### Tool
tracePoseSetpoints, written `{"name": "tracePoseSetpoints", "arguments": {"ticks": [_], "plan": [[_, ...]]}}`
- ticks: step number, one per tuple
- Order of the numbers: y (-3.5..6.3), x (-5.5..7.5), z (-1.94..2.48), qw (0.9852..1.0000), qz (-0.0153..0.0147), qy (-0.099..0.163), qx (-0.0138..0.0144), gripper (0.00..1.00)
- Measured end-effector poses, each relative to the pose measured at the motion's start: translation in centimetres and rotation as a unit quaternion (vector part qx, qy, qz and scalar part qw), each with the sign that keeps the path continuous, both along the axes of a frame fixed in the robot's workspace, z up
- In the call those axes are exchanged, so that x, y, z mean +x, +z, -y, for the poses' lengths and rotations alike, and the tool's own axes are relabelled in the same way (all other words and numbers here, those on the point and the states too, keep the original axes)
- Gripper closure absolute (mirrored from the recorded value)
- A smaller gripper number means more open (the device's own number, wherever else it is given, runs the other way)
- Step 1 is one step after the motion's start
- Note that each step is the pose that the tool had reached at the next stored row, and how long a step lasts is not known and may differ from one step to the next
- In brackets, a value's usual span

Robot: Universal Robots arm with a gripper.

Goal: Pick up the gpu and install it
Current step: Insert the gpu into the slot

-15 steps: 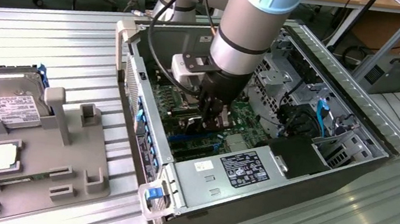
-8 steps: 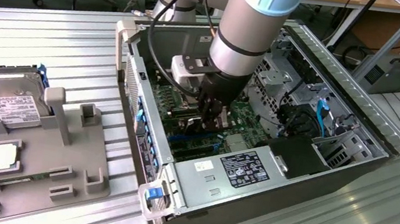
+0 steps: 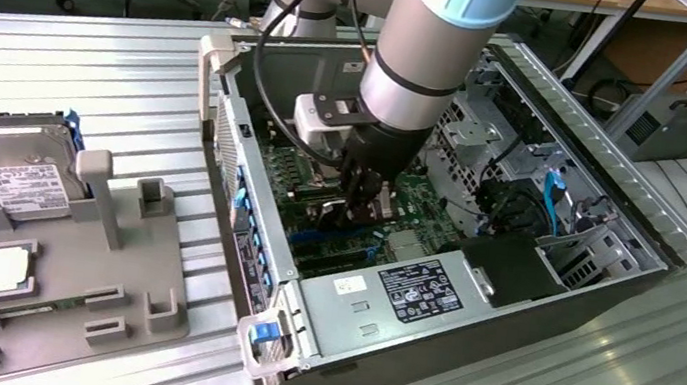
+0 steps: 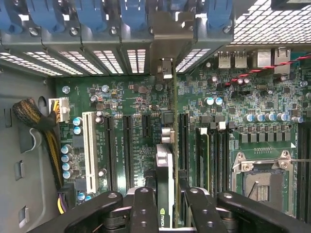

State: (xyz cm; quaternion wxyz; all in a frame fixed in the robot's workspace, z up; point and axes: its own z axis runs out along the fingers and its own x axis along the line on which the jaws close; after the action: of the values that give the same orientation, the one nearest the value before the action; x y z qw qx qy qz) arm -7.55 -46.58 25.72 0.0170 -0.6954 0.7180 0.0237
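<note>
The gpu (image 4: 165,160) appears edge-on in the wrist view, a thin card with its silver bracket end (image 4: 166,68) reaching toward the case's rear slot openings. My gripper (image 4: 165,213) is shut on it, one black finger (image 4: 141,208) on each side. The card stands upright over the green motherboard (image 4: 136,102), between the black expansion slots (image 4: 111,153) and the memory slots (image 4: 204,155); I cannot tell whether it touches a slot. In the exterior view the gripper (image 3: 363,195) is deep inside the open computer case (image 3: 599,289), with the dark gpu (image 3: 340,214) under it.
A grey fixture (image 3: 75,286) on the exterior view's left holds a silver hard drive (image 3: 13,168) and a small square CPU chip (image 3: 2,271). Inside the case are the power supply (image 3: 425,290), blue cables (image 3: 552,197), a white slot (image 4: 89,150) and the CPU socket (image 4: 262,179).
</note>
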Motion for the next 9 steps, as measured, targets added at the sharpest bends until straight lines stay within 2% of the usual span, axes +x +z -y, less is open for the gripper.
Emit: {"name": "tracePoseSetpoints", "arguments": {"ticks": [1, 3, 9], "plan": [[-0.15, 0.00, 0.00, 1.0000, 0.0000, 0.000, 0.0072, 0.73], [-0.48, 0.00, 0.00, 1.0000, 0.0000, 0.000, 0.0072, 0.73], [-0.48, -0.01, 0.00, 1.0000, 0.0000, 0.000, 0.0072, 0.73]]}}
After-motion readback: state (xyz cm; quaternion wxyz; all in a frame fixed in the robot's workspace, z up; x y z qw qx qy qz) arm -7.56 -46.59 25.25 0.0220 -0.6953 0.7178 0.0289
